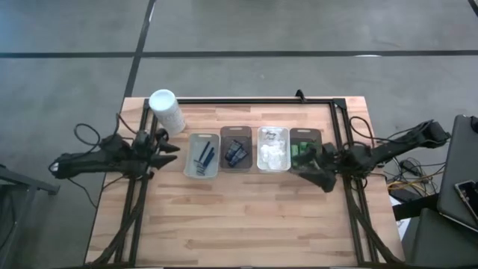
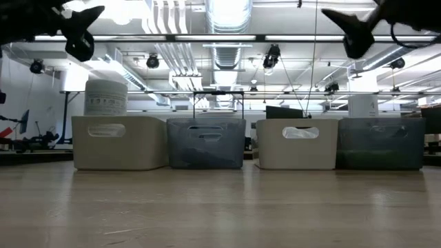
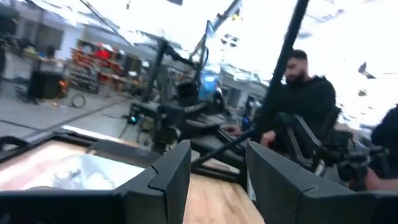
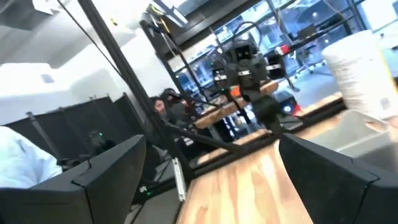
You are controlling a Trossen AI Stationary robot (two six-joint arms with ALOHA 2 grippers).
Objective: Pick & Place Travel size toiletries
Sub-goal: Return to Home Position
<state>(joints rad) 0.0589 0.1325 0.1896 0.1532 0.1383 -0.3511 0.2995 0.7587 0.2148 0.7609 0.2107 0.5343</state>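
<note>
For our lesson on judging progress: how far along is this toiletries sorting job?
Done: razors, black sachets, white packets and green bottles lie in four trays, none loose on the table. In hand: nothing; left gripper and right gripper hang raised, the left partly open, the right open, empty. Left: apparently only returning home.

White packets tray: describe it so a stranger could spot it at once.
On the wooden table, four trays stand in a row. Counting from the tall white cylinder, it is the third tray. It alone is white with white packets inside; both neighbours are darker.
</note>
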